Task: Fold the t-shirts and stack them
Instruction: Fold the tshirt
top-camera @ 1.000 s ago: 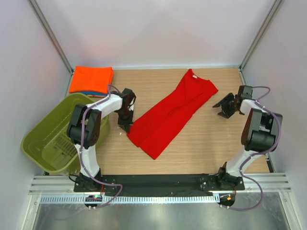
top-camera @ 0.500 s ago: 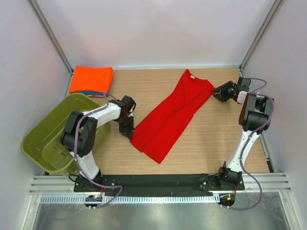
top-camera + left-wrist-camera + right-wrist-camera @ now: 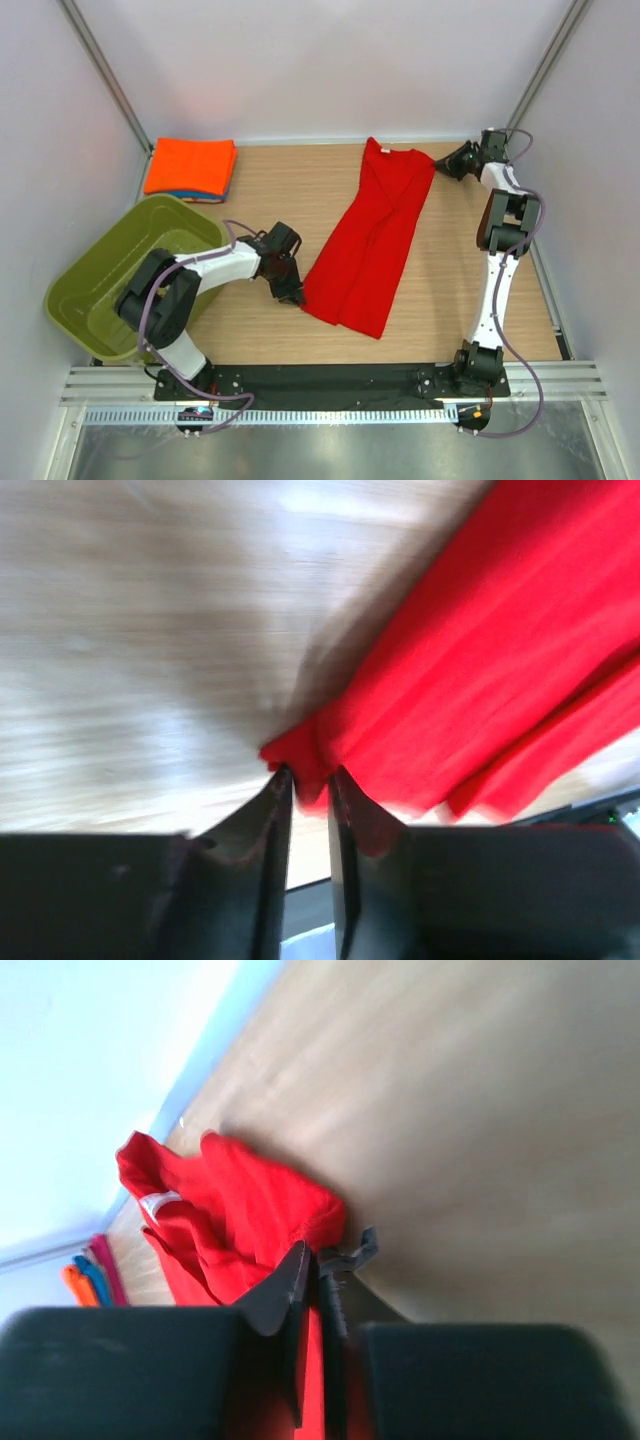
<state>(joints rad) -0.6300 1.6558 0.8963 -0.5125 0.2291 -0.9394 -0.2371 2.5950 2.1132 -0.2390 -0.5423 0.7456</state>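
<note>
The red t-shirt (image 3: 370, 240) lies folded lengthwise in a long strip on the table, neck end at the far side. Its white neck label (image 3: 155, 1202) shows in the right wrist view. My left gripper (image 3: 293, 293) sits at the strip's near left corner. A bunched corner of the red cloth (image 3: 480, 660) is pinched between its narrowly parted fingertips (image 3: 308, 775). My right gripper (image 3: 445, 165) is at the far right corner, shut (image 3: 318, 1255) on an edge of the red cloth (image 3: 240, 1210). An orange t-shirt (image 3: 190, 165) lies folded on a blue one (image 3: 190, 193) at the far left.
An olive-green basket (image 3: 100, 270) stands at the left, close beside my left arm. Frame posts and white walls close in the back and both sides of the wooden table (image 3: 450, 280).
The red t-shirt swung from a diagonal to nearly straight. My left gripper dragged its near corner rightward and nearer. My right gripper moved to the far corner and closed on the cloth.
</note>
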